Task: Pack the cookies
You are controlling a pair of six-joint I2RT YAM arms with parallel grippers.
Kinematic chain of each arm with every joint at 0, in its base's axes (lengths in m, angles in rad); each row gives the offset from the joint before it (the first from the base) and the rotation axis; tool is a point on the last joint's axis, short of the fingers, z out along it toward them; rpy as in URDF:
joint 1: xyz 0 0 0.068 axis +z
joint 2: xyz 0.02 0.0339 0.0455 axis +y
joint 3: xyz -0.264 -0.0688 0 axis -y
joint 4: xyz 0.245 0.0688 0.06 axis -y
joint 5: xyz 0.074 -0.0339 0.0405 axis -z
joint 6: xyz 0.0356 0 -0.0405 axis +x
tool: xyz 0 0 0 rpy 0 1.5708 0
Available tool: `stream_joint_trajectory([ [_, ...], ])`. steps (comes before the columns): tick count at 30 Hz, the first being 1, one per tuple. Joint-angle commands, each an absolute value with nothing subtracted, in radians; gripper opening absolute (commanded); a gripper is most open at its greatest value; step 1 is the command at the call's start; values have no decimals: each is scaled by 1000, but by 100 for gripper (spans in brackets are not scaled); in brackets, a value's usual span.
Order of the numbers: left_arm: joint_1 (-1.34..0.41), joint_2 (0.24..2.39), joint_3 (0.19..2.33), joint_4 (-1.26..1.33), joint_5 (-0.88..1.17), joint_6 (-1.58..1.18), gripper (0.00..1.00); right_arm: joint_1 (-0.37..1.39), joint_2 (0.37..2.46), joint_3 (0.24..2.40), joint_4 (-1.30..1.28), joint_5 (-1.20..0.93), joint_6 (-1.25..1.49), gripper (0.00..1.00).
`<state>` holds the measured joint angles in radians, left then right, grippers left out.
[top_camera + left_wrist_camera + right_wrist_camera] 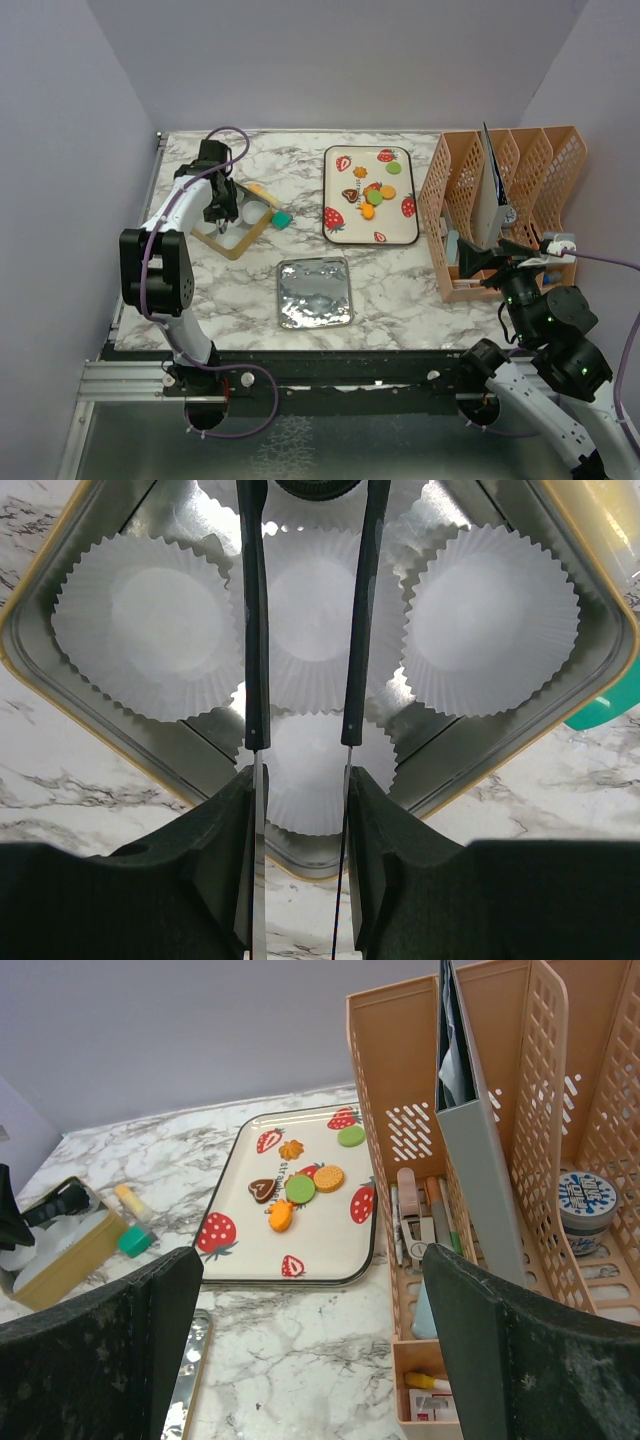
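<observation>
Cookies (300, 1189) on tray (320, 1245); perhaps six

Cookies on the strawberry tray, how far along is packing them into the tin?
Done: the tin is open, its silver lid on the table, empty paper cups inside. In hand: tongs; the left gripper holds them over the cups, the right gripper is open. Left: the cookies all sit on the tray.
</observation>
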<state>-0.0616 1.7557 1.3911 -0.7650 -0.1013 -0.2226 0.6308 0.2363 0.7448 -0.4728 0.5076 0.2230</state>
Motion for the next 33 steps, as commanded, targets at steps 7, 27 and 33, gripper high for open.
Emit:
stream_joint_trajectory([
  [7, -59, 1775, 1402, -752, -155, -209, 39, 630, 226, 735, -474, 506, 207, 100],
  [27, -59, 1716, 1392, -739, -114, -210, 48, 630, 215, 734, -473, 508, 207, 100],
  [33, -62, 1662, 1383, -741, -104, -213, 49, 630, 216, 733, -474, 508, 207, 100],
])
